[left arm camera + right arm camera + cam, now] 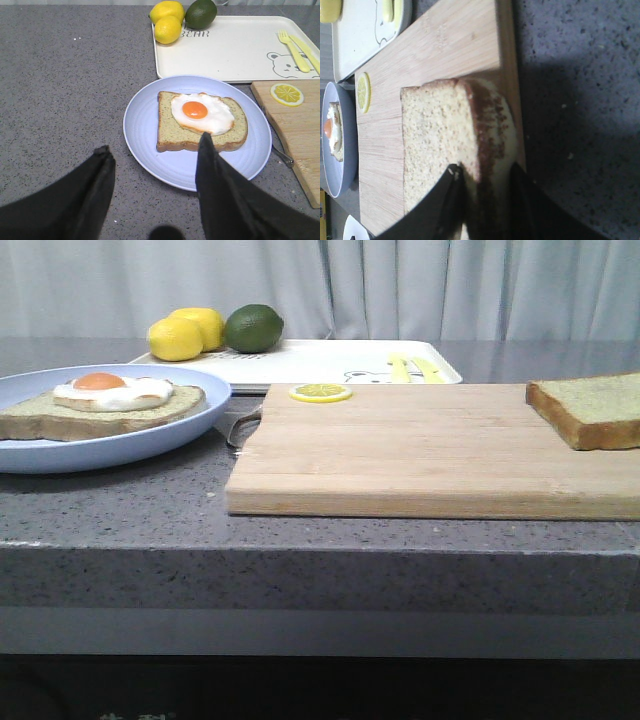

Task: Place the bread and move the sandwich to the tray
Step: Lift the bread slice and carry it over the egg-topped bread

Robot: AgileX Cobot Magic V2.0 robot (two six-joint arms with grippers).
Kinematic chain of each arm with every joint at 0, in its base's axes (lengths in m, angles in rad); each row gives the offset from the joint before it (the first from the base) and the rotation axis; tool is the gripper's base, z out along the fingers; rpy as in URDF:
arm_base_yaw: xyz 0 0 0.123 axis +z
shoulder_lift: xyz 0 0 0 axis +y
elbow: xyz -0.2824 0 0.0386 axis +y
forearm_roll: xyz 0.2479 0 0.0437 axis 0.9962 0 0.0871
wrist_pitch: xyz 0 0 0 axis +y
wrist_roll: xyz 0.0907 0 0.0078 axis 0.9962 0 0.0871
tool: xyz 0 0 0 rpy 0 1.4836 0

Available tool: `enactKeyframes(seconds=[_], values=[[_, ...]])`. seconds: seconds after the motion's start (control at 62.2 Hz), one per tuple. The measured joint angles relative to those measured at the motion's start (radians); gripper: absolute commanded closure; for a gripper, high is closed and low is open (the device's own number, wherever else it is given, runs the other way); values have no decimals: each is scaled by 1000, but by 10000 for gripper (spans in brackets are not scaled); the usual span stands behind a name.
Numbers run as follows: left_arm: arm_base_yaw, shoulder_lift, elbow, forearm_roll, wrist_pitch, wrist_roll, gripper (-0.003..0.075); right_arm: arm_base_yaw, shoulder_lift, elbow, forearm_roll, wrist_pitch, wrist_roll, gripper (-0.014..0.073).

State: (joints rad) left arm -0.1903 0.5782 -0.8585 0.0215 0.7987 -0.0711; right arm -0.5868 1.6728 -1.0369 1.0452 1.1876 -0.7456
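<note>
We are pinching bread [440, 145] edge with right gripper [485, 187], seemingly only by crust; shallow grip risking slip. Left gripper [155, 150] hanging agape above plate [145, 150].

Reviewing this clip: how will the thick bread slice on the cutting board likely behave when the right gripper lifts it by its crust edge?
The bread looks thick and spongy, so it probably holds shape rather than flopping. Its porous crumb suggests it is light and may compress under the right gripper. Lying flat, it seems unlikely to roll.
</note>
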Motion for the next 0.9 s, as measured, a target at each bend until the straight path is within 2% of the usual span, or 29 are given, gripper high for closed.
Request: enactKeyframes(seconds=[0.129, 0.386, 0.595, 0.901], values=[[0, 0, 0, 0, 0, 0, 355, 0, -15, 0, 4, 0, 0, 413], [0, 0, 0, 0, 0, 0, 355, 1, -65, 0, 42, 0, 0, 665], [0, 0, 0, 0, 0, 0, 355, 36, -129, 0, 96, 0, 0, 662], [0, 0, 0, 0, 0, 0, 355, 179, -218, 0, 301, 0, 35, 662]])
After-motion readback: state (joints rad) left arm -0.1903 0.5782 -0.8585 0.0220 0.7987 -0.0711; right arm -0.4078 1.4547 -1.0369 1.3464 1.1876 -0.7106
